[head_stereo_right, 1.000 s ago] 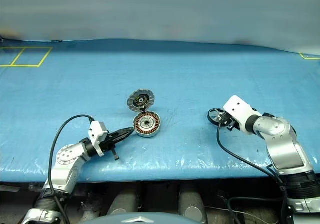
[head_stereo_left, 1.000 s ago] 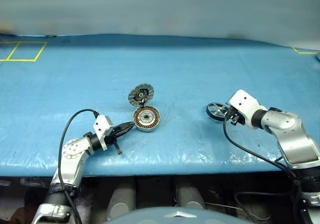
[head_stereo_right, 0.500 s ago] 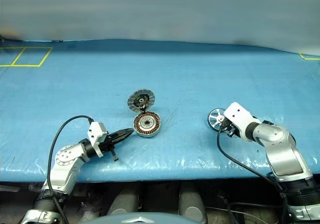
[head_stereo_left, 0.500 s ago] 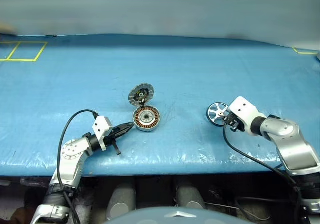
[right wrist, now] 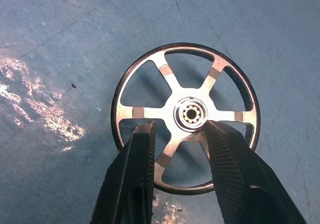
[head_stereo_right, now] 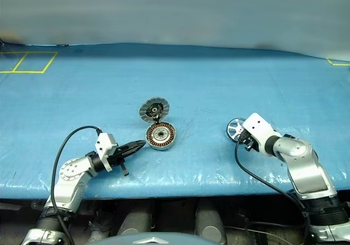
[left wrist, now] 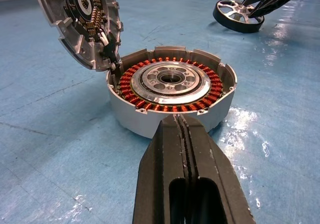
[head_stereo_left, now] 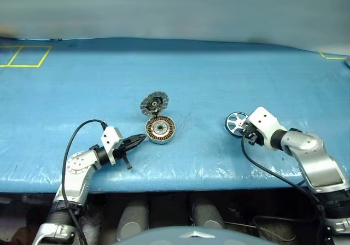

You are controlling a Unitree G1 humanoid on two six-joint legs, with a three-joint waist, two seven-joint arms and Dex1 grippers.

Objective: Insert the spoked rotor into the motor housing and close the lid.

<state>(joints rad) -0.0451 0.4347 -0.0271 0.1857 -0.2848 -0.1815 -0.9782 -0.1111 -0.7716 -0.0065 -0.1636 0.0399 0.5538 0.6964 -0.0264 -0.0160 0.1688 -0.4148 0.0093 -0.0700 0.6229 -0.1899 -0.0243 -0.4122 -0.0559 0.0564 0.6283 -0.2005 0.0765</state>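
Note:
The motor housing (head_stereo_left: pixel 159 130) stands mid-table, its copper windings showing in the left wrist view. The lid (head_stereo_left: pixel 154 103) is swung up on its hinge behind the housing, inner face toward me. My left gripper (head_stereo_left: pixel 143 138) is shut, its tip just short of the housing wall (left wrist: pixel 135 119). The spoked rotor (head_stereo_left: pixel 235 122) lies to the right, silvery face up. My right gripper (right wrist: pixel 177 129) is over the rotor's near half with its fingers (right wrist: pixel 137 169) apart. One finger is on each side of a spoke, below the hub (right wrist: pixel 190 113). They do not look clamped on anything.
A blue cover spans the table, with its front edge (head_stereo_left: pixel 180 182) close below both arms. Yellow tape marks a square at the far left (head_stereo_left: pixel 24 56) and a corner at the far right (head_stereo_left: pixel 333 54). Bare cover lies between housing and rotor.
My right gripper has sunk a little onto the rotor. The rotor's face looked dark a second ago and now shows silvery. Left arm, housing and lid have not moved.

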